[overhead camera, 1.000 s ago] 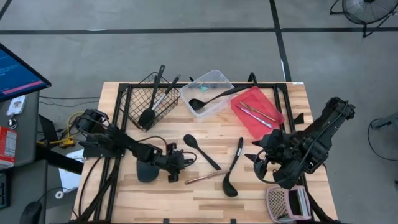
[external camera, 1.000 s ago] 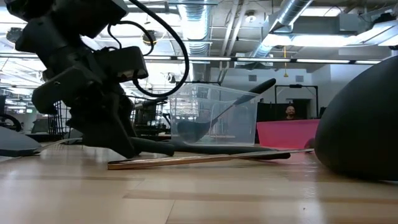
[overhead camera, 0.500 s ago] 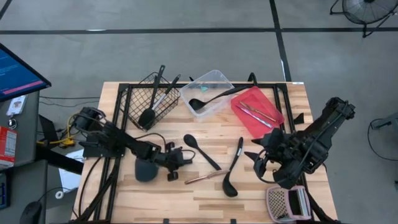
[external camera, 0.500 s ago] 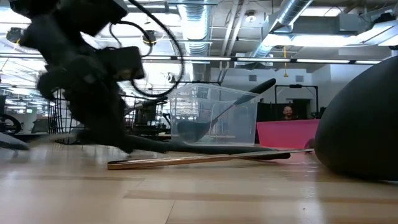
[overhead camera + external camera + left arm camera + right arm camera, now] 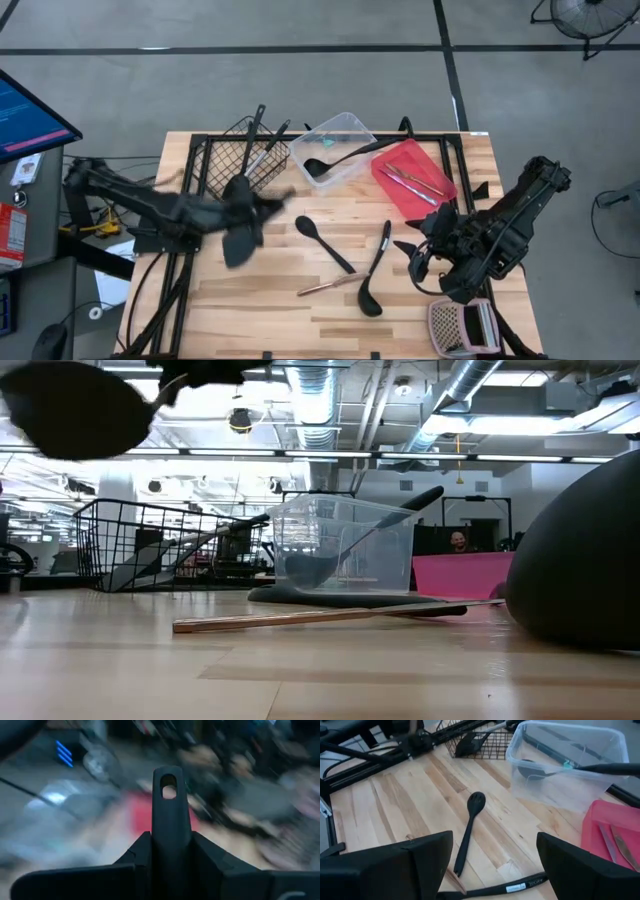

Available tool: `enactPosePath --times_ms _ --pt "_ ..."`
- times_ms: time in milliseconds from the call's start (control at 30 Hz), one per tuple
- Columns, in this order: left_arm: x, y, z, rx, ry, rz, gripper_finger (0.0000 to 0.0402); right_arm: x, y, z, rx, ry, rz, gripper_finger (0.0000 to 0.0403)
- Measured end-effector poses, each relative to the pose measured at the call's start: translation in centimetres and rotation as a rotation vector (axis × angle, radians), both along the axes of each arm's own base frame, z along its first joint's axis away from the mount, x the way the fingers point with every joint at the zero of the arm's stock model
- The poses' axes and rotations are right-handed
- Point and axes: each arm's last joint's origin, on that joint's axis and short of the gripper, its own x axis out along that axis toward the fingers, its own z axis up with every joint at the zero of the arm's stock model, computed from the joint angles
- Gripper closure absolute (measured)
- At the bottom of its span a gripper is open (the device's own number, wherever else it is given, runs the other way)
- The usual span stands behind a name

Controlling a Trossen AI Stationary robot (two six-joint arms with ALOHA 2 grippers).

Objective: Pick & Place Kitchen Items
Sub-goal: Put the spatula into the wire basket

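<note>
Room: open workshop with ceiling ducts; a person is standing far behind.
Tabletop (image 5: pixel 200 300): wooden, carrying wire basket (image 5: pixel 225 160), clear tub (image 5: pixel 345 135) and red tray (image 5: pixel 425 195) along the far edge.
Left gripper (image 5: pixel 262 207): raised near the basket, clenched on a black spatula (image 5: pixel 240 240) by its handle, blade hanging.
Right gripper (image 5: pixel 420 262): waiting at the right, jaws spread, grasping nothing.
Loose items: slotted spoon (image 5: pixel 322 240), ladle (image 5: pixel 372 272), copper piece (image 5: pixel 322 286) lying mid-tabletop.
Risk: the spatula may be swinging and could catch the basket rim or slip.
Unclear: motion blur is hiding the fingers' exact contact.
</note>
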Motion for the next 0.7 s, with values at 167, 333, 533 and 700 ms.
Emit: enactPosePath --times_ms 167,333,533,700 --pt "-2.6 3.7 3.9 0.208 -0.138 0.213 0.0329 0.0 -0.1 0.0 -0.006 -0.006 -0.005 0.0117" --pt "-3.8 7.1 4.8 0.369 -0.076 0.41 0.0329 0.2 -0.2 0.0 -0.003 -0.009 -0.017 0.0117" --pt "-3.6 11.7 4.2 0.444 -0.006 0.463 0.0329 0.3 -0.3 0.0 0.005 -0.012 -0.023 0.0117" --pt "-3.8 15.4 3.2 0.418 0.043 0.514 0.0329 0.2 -0.2 0.0 0.027 -0.016 -0.032 0.0117"
